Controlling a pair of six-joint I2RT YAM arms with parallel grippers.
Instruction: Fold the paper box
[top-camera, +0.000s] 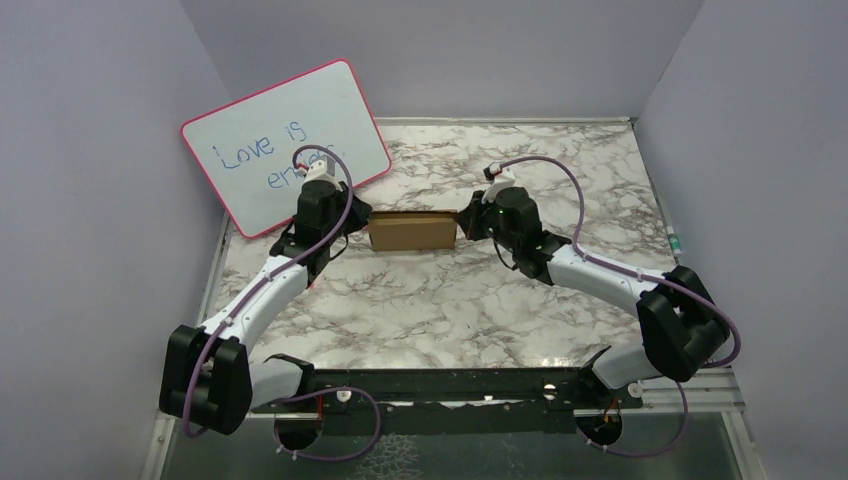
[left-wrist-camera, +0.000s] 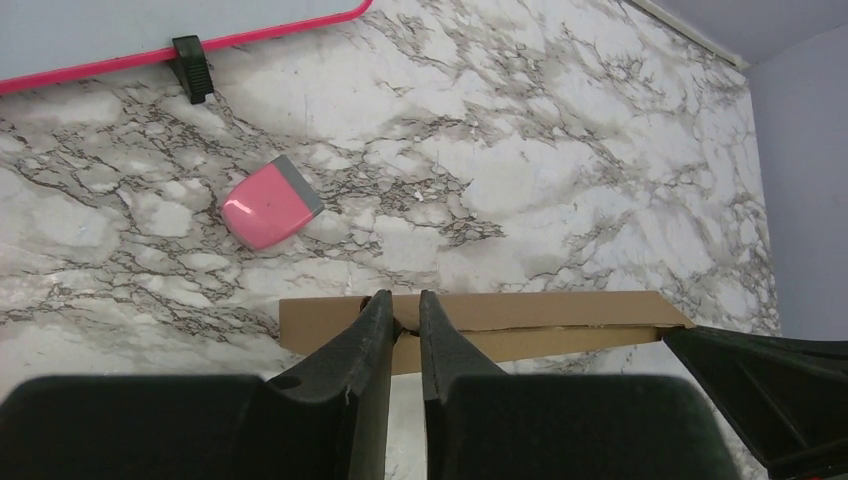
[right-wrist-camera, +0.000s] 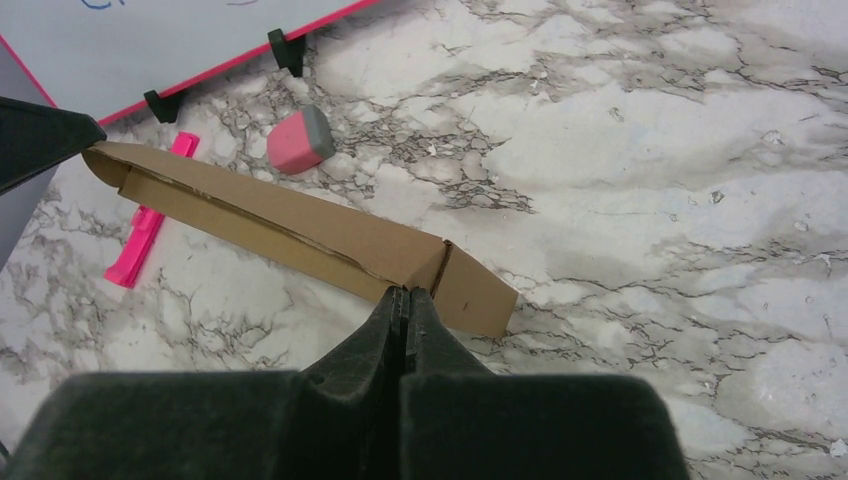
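- Black left gripper (left-wrist-camera: 405, 322): jaws narrow, only a slim slot between them. The near long edge of the paper box (left-wrist-camera: 540, 318) sits in that slot. Whether they press it, cannot tell.
- Right gripper (right-wrist-camera: 405, 300): jaws closed flat together. Its tips meet the box's lower edge, just beside a crease near one end. Whether a layer is pinched, cannot tell.
- Box: plain brown corrugated card, standing up, long and narrow. In the top view it spans mid-table between the two grippers, one at each end.
- Wrist views only: a pink eraser (left-wrist-camera: 270, 205) with a grey end lies on the table between box and whiteboard (top-camera: 285, 145). It does not show in the top view.
- Right wrist only: a flat pink bar (right-wrist-camera: 145, 235) lies on the table beyond the box.
- Top view only: the whole whiteboard — pink frame, blue handwriting partly covered by the left wrist, leaning at back left. The wrist views catch just its lower edge, seated in black clip feet (left-wrist-camera: 190, 68).
- Surface: white marble-pattern table (top-camera: 420, 310) with grey veins.
- Room: plain pale lavender walls (top-camera: 90, 150) on three sides.
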